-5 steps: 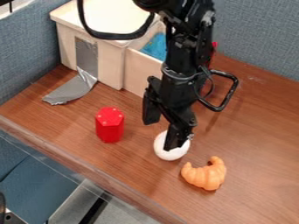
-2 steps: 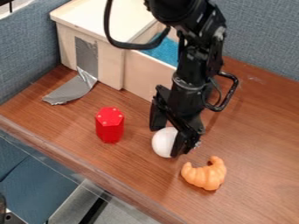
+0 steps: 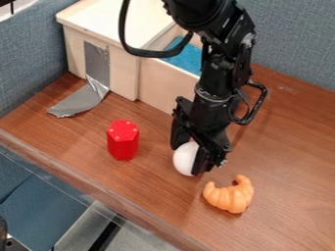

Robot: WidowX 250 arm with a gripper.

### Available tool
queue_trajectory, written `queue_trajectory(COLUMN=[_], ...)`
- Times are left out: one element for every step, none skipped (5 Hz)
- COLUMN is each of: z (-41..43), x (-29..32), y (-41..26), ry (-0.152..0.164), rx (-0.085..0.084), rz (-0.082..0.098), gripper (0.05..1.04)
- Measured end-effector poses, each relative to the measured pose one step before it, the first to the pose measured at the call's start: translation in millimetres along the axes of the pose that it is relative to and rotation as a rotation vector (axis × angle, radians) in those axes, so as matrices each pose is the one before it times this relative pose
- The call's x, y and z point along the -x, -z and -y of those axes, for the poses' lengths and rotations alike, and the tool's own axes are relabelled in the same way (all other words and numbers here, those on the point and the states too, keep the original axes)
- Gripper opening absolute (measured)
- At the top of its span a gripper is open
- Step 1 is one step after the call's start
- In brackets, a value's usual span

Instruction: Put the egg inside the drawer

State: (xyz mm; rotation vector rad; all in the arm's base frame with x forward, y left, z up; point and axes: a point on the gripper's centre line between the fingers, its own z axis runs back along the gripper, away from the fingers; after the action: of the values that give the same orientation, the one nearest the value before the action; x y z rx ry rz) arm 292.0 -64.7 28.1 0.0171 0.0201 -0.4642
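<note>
Just below centre, black metal gripper (image 3: 188,160) at smooth white egg (image 3: 184,159), closure can't be told; best centred squarely before lifting.

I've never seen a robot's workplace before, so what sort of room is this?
Probably an office or lab: grey-blue fabric partitions stand behind a wood-look table, and a robot arm works there among toys.

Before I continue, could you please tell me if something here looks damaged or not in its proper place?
The grey tape looks untidy: it runs down the front of the wooden cabinet and spreads, creased, onto the table. It may be peeling, or simply an anchor. Nothing else stands out.
</note>
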Motion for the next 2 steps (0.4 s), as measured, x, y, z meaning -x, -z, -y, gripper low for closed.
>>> queue_trajectory(z=[1.99, 3.95], x=[2.61, -1.48], y=[-2.0, -19.6], ry=[0.0073, 0.0095], rx=[0.0072, 0.0137], rz=[0.0064, 0.0463], gripper=[0.791, 0.791])
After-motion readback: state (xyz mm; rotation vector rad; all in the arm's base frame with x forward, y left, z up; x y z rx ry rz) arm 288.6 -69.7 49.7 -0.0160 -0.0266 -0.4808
